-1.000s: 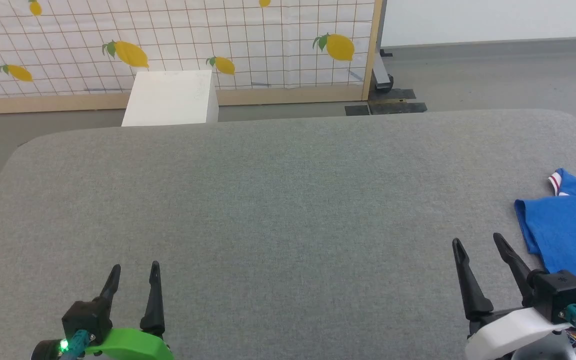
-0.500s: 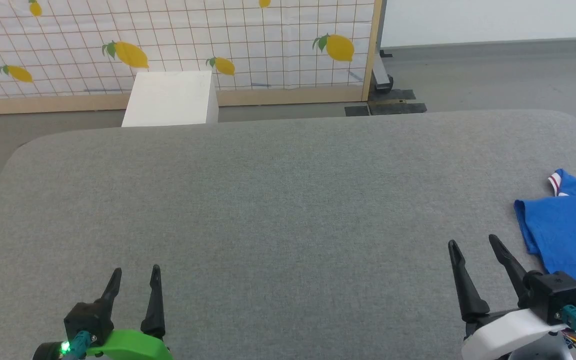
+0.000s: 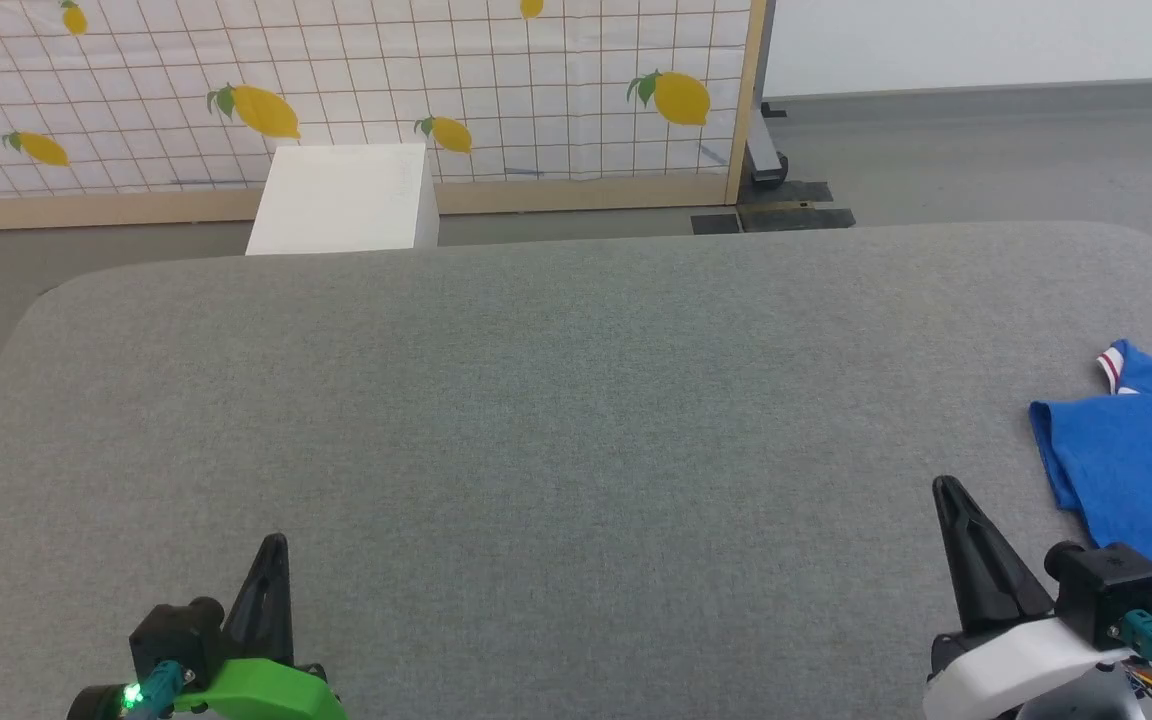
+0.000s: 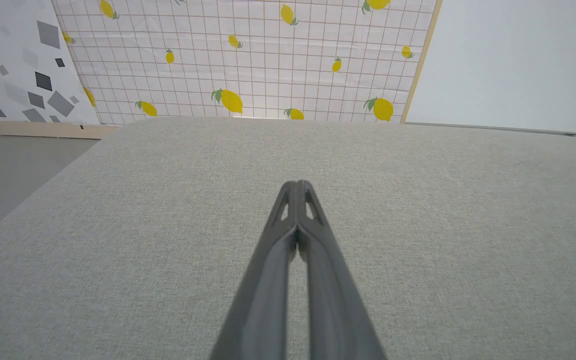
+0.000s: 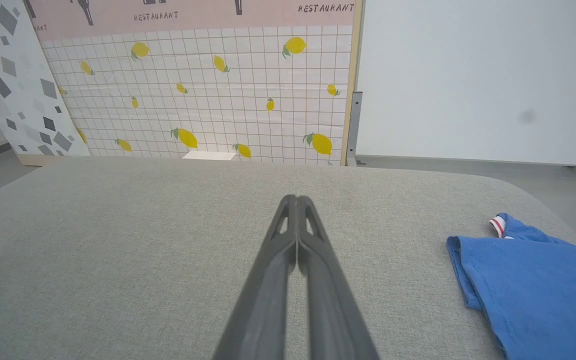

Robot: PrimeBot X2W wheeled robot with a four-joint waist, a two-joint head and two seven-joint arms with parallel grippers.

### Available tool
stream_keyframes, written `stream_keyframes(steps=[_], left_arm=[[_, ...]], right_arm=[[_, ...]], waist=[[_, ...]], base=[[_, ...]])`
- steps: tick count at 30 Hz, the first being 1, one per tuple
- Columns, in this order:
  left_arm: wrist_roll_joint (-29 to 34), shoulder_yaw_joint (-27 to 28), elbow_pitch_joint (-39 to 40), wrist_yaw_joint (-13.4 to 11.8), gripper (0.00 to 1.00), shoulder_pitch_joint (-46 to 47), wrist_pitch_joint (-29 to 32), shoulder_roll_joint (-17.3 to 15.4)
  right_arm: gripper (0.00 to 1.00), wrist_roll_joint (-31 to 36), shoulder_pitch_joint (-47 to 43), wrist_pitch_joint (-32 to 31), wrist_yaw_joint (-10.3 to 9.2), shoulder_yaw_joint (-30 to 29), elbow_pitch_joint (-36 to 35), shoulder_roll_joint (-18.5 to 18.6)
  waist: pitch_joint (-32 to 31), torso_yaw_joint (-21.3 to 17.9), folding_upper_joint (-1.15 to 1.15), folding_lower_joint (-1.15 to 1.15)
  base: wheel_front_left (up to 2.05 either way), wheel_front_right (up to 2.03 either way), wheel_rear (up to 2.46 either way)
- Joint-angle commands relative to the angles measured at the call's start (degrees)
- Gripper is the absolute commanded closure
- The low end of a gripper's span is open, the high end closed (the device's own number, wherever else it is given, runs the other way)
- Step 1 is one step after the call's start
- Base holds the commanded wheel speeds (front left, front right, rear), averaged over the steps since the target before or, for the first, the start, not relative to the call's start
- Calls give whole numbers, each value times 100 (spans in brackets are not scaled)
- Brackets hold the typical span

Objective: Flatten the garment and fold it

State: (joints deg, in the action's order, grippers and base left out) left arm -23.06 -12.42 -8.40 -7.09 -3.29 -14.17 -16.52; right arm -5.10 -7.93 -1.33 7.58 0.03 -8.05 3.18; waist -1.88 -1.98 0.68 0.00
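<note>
The left pincer (image 3: 274,543) and right pincer (image 3: 945,488) sit closed and empty at bottom; folding looks done, so both can stay shut and leave the shirt (image 3: 1136,460) at right edge.

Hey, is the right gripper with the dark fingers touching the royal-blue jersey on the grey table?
Apart. The right wrist view shows grey table between the shut right gripper and the royal-blue jersey lying to its right.
</note>
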Motion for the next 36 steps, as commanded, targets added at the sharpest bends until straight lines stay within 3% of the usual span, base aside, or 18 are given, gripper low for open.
stream_keyframes(steps=[1,36], left_arm=[[79,34,29,26,100,12,33,36],[753,400,274,233,100,108,452,438]], right_arm=[[100,18,29,5,0,2,27,-1],[100,167,260,44,-3,1,263,-10]], waist=[[3,3,-2,0],[59,62,-22,0]], base=[[0,0,0],[0,0,0]])
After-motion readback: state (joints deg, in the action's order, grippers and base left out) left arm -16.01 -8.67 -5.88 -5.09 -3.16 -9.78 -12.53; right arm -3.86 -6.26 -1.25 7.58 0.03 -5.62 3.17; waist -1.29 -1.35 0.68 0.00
